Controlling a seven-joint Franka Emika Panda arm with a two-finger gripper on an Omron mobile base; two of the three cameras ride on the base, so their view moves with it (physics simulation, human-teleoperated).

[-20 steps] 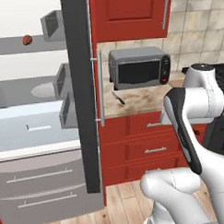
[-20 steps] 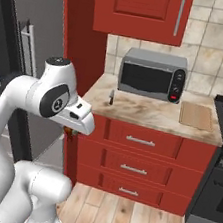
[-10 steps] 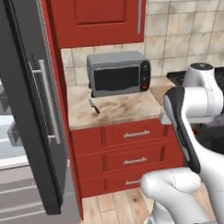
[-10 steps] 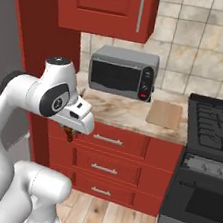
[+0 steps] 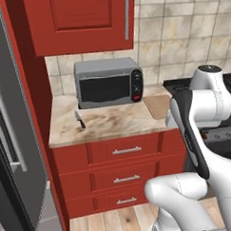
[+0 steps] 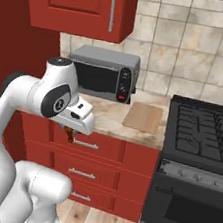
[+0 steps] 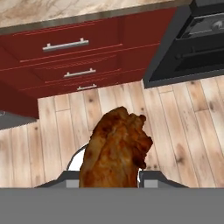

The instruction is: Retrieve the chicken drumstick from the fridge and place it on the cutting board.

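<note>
My gripper [image 7: 109, 177] is shut on the chicken drumstick [image 7: 116, 148], a reddish-brown piece that stands up between the two fingertips over the wooden floor. In the right base view the gripper [image 6: 69, 133] hangs in front of the red drawers, below counter height, to the left of the cutting board [image 6: 143, 117]. The tan cutting board [image 5: 159, 106] lies flat on the beige counter, right of the toaster oven [image 5: 109, 82]. The dark grey fridge [image 5: 21, 155] with its silver handle stands at the far left.
A black stove [image 6: 206, 130] with an oven door below it adjoins the counter on the right. A small dark utensil [image 5: 80, 120] lies on the counter [image 5: 113, 124] in front of the toaster oven. Red drawers [image 7: 74, 48] sit under the counter, and a red cabinet [image 5: 80, 21] hangs above.
The base has driven to the right: the fridge has slid to the left edge of the views and the stove has come in. The gripper stays shut on the drumstick.
</note>
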